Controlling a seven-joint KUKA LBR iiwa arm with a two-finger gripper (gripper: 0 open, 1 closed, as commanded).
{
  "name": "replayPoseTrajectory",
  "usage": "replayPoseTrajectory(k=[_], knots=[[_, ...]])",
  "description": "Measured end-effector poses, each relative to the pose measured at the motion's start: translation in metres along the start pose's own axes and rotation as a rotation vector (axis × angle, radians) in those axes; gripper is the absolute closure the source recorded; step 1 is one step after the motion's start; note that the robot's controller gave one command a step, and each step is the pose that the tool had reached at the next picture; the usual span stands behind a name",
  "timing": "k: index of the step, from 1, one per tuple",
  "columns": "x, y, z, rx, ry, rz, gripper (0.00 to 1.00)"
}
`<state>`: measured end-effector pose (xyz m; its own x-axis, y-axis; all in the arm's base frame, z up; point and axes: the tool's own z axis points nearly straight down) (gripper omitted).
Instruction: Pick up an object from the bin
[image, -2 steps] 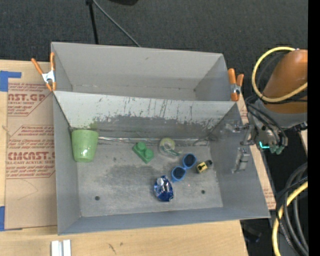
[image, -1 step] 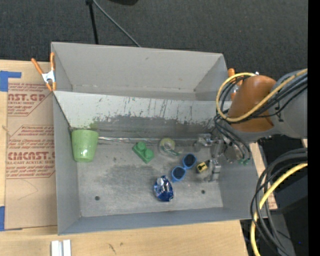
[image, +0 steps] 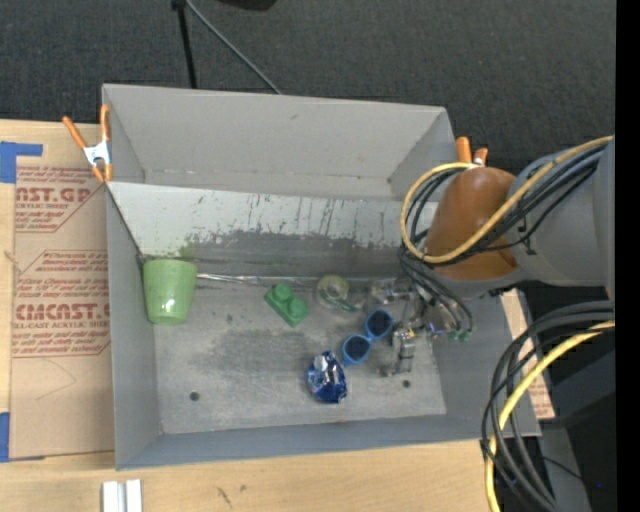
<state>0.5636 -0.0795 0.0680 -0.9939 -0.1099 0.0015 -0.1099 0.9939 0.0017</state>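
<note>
step: approach; gripper (image: 403, 350) low at the right of the bin (image: 250, 210), just beside a blue ring (image: 378, 323); open or closed: cannot tell | next: likely centre on one piece; close; lift

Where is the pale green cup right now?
In the camera view, the pale green cup sits against the left wall of the bin, with the small green block nearest, to its right.

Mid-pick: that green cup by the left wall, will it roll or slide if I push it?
The green cup looks thin and hollow, so probably light. It seems to lie on its side, tapered, so a push would likely roll it in a curve.
</note>
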Motion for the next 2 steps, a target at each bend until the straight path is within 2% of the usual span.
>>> replayPoseTrajectory(k=[1,2], knots=[[-0.001,-0.002,-0.002,0.003,-0.002,0.002,1.00],[0.010,-0.005,-0.127,0.005,-0.011,-0.002,1.00]])
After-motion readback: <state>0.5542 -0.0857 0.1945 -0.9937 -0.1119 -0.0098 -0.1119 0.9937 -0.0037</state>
